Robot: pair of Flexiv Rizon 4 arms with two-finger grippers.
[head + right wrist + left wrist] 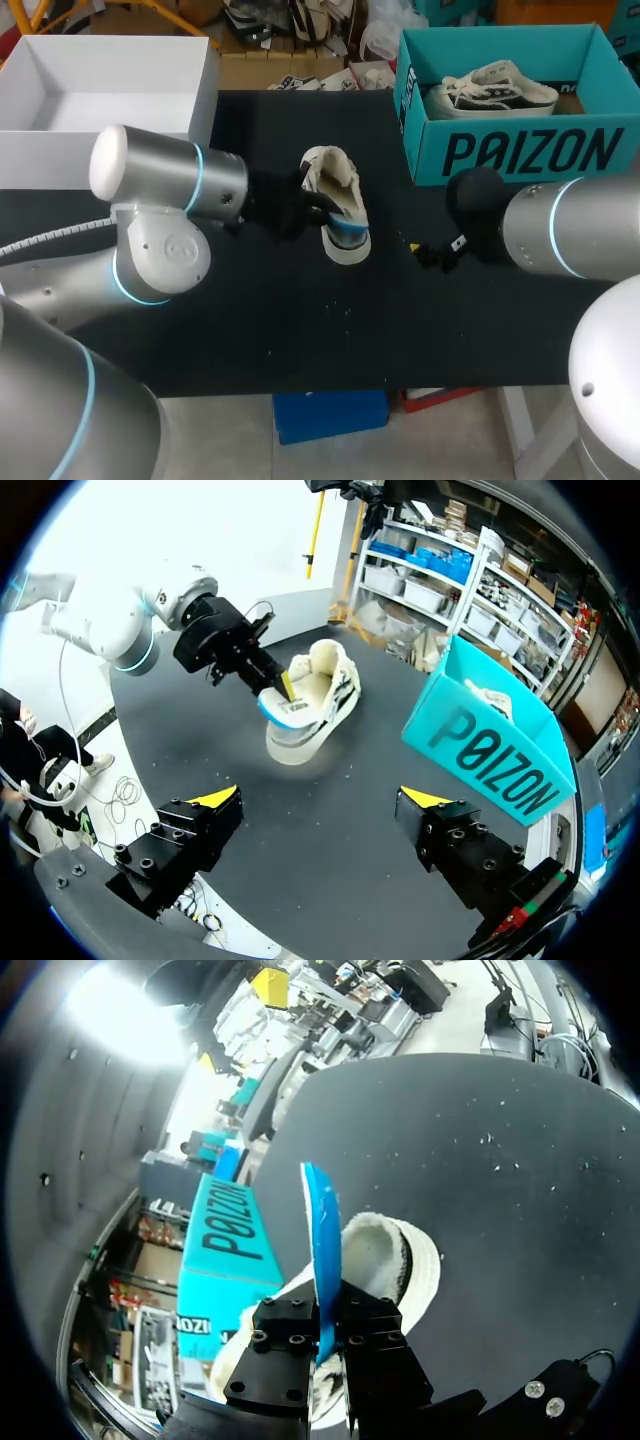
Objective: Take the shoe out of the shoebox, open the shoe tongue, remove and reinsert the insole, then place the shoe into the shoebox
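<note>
A white shoe [337, 192] lies on the black table [250, 310], its opening facing up. My left gripper [312, 212] is at the shoe's side, shut on the blue insole [348, 233]. In the left wrist view the insole [321, 1240] stands on edge between the fingers [290, 1345], partly over the shoe [395, 1255]. My right gripper [320, 800] hangs open and empty a short way to the right of the shoe [310, 700], with the left gripper [262, 672] at the shoe's left side. The teal shoebox [520, 150] stands at the back right.
A second shoe [495, 92] lies inside the teal shoebox. A large white open box [100, 100] stands at the back left. My right gripper [428, 252] is over the table right of the shoe, below the shoebox's front wall.
</note>
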